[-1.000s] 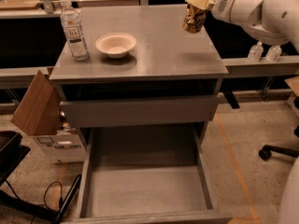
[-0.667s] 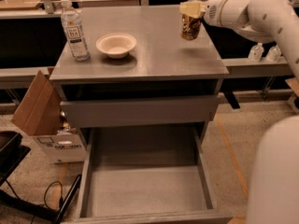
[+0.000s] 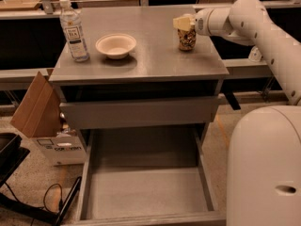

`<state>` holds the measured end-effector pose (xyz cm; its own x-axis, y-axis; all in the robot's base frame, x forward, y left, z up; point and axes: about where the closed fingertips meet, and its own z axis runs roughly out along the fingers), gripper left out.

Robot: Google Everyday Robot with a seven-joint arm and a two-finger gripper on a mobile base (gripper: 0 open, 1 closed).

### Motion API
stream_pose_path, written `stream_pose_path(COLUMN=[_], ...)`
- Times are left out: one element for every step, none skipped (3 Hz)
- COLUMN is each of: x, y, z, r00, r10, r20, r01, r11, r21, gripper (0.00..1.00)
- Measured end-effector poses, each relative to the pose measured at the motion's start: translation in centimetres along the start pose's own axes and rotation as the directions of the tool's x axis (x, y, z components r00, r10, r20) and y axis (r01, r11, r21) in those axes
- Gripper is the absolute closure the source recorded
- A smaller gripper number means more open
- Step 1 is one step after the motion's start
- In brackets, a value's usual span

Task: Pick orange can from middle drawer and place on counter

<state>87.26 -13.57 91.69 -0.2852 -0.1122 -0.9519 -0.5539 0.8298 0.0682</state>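
The orange can (image 3: 186, 39) stands upright on the counter (image 3: 150, 62), near the middle of its right edge. My gripper (image 3: 183, 23) reaches in from the right on the white arm and its pale fingers clasp the can's top. The middle drawer (image 3: 143, 192) is pulled out below, at the bottom of the view, and its grey floor is bare.
A clear water bottle (image 3: 74, 29) and a white bowl (image 3: 115, 45) stand on the counter's left part. A flat drawer front (image 3: 141, 113) sits above the open drawer. A cardboard box (image 3: 38, 105) leans left of the cabinet. My white body (image 3: 263, 173) fills the lower right.
My gripper has come down and slightly left with the can, from above the counter's right edge. The can's base now rests on the counter.
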Motion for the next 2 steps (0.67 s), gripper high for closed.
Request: stream_pose_path(x=[0.16,0.23], y=[0.19,0.35], z=[0.29,0.49], r00=[1.0,1.0], r10=[-0.001,0.0], r20=[-0.002,-0.004], r01=[0.001,0.0], r11=[1.0,1.0], r21=[-0.004,-0.007], gripper=[0.83,0.6])
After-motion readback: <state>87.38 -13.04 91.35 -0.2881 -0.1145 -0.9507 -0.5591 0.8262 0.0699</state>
